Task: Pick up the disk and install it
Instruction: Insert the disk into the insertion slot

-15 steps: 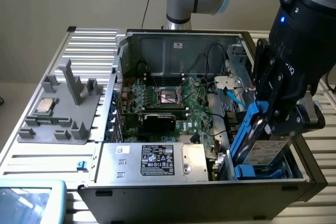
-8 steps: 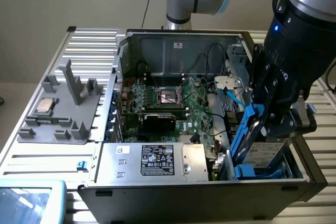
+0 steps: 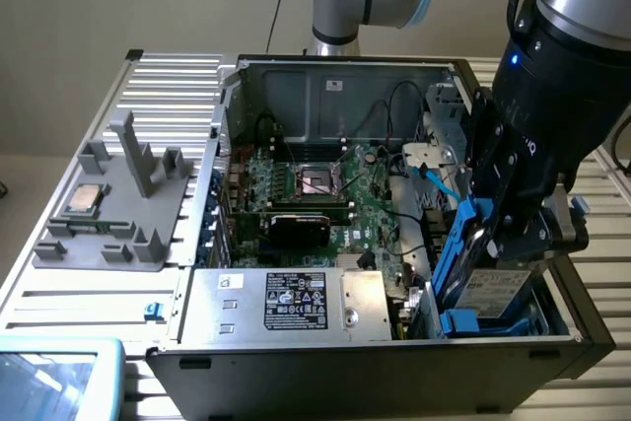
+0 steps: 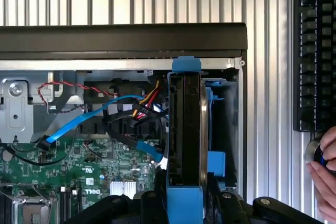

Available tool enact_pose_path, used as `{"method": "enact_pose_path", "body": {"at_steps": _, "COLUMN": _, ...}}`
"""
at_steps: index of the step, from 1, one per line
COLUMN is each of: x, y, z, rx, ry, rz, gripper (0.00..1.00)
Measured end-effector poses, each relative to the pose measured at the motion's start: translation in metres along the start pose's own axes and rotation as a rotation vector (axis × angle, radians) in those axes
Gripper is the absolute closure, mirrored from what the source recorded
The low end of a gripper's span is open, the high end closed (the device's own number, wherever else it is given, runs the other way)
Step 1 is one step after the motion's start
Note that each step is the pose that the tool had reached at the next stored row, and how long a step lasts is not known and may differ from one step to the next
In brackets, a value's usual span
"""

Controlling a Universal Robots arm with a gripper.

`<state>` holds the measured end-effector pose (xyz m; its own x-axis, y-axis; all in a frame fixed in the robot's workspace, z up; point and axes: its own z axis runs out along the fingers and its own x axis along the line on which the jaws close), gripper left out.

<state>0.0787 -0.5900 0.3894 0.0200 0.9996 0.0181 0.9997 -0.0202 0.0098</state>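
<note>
The disk [image 3: 496,289], a grey drive with a white label and blue carrier rails, stands tilted with its lower end inside the drive bay [image 3: 548,309] at the exterior view's right of the open computer case [image 3: 394,64]. My gripper [image 3: 508,229] is shut on its upper part. In the wrist view the disk [image 4: 185,129] appears edge-on between the black fingers [image 4: 157,203] of my gripper [image 4: 185,205], beside the bay's blue inner wall [image 4: 224,124].
A motherboard [image 3: 315,184] and a silver power supply [image 3: 286,303] fill the case. Loose cables, one of them blue [image 4: 89,116], lie close to the disk. A grey fixture [image 3: 108,214] holds a CPU chip [image 3: 84,199]. A person's hand [image 4: 325,171] rests near a keyboard [image 4: 315,51].
</note>
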Motion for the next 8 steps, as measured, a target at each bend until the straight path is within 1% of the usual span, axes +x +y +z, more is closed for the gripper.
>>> {"method": "enact_pose_path", "body": {"at_steps": 5, "x": 0.0000, "y": 0.0000, "z": 0.0004, "rx": 0.0000, "ry": 0.0001, "rz": 0.000, "gripper": 0.63}}
{"method": "enact_pose_path", "body": {"at_steps": 8, "x": 0.0000, "y": 0.0000, "z": 0.0025, "rx": 0.0000, "ry": 0.0003, "rz": 0.000, "gripper": 0.63}}
